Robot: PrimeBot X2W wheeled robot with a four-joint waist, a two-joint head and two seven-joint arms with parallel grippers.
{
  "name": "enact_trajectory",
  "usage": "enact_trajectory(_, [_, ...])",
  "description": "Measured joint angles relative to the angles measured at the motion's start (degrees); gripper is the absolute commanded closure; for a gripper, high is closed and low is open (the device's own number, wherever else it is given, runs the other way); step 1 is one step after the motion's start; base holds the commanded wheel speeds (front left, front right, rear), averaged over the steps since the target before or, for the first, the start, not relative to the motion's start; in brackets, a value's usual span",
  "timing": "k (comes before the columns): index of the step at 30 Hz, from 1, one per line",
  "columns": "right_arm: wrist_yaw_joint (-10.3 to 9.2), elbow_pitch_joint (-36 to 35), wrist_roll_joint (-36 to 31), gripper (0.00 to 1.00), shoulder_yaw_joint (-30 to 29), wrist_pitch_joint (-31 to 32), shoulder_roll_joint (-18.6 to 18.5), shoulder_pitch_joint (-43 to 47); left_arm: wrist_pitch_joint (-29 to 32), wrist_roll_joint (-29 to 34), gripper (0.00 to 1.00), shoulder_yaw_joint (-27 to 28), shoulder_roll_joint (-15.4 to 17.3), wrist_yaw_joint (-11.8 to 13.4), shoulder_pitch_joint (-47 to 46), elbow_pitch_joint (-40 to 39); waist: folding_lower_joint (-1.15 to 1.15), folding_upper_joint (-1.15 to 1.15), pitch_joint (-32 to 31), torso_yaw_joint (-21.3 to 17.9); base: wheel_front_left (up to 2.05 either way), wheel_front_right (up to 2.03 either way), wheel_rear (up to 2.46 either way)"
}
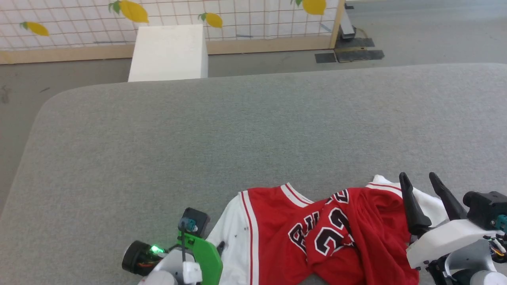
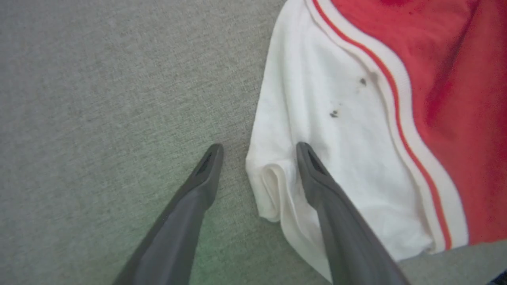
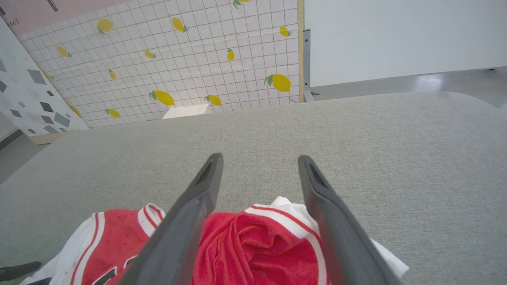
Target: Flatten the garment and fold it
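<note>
A wide grey fabric-covered table (image 1: 158,138) fills the head view, with a lemon-print grid wall panel (image 1: 237,16), a white box (image 1: 168,53) and dark floor mats (image 1: 352,51) beyond its far edge at the top of the frame. The garment (image 1: 277,221), a red jersey with white sleeves and red-and-white striped trim, lies crumpled at the bottom of the frame, right of centre and close to the table's near edge. Its left white sleeve lies fairly flat, while on the right a bunch of red fabric is thrown over the chest, partly covering the black, white-outlined lettering. The left gripper (image 2: 259,147) points down at the sleeve's outer edge, its two dark fingers spread wide: in the left wrist view, one finger lies over bare grey cloth at lower centre and the other over the white sleeve, whose folded hem sits between them. Whether the tips touch the fabric cannot be told. A few dark specks mark the sleeve. The left arm's green bracket (image 1: 206,253) shows at the bottom left of the head view. The right gripper (image 1: 417,175), at lower right, is also spread and holds nothing, its fingers over the bunched red fabric and right sleeve.
</note>
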Motion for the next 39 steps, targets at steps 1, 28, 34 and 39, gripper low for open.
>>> enact_trajectory(1, [0.00, 0.21, 0.10, 0.00, 0.04, -0.15, 0.00, -0.01, 1.53, 0.22, 0.00, -0.23, 0.25, 0.23, -0.34, -0.24, 0.00, 0.00, 0.09, -0.29, 0.00, 0.00, 0.00])
enact_trajectory(28, [0.00, 15.49, -6.70, 0.00, -7.66, 9.03, -0.08, -8.78, -4.61, -2.19, 1.00, 10.57, 4.05, 11.81, 3.26, -5.90, 0.00, 0.00, 1.11, 1.21, 0.00, 0.00, 0.00])
enact_trajectory(34, [0.00, 26.19, -6.65, 0.00, -4.95, 18.06, -2.22, -16.25, -5.11, -3.59, 1.00, 9.90, 3.78, 10.98, 2.79, -4.94, 0.00, 0.00, 2.85, 2.09, 0.00, 0.00, 0.00])
enact_trajectory(39, [-0.02, 31.97, -7.09, 0.00, -2.32, 28.50, -3.86, -19.77, -5.28, -3.87, 1.00, 9.14, 3.32, 10.74, 1.13, -4.49, 0.00, 0.00, 4.25, 3.05, 0.00, 0.00, 0.00])
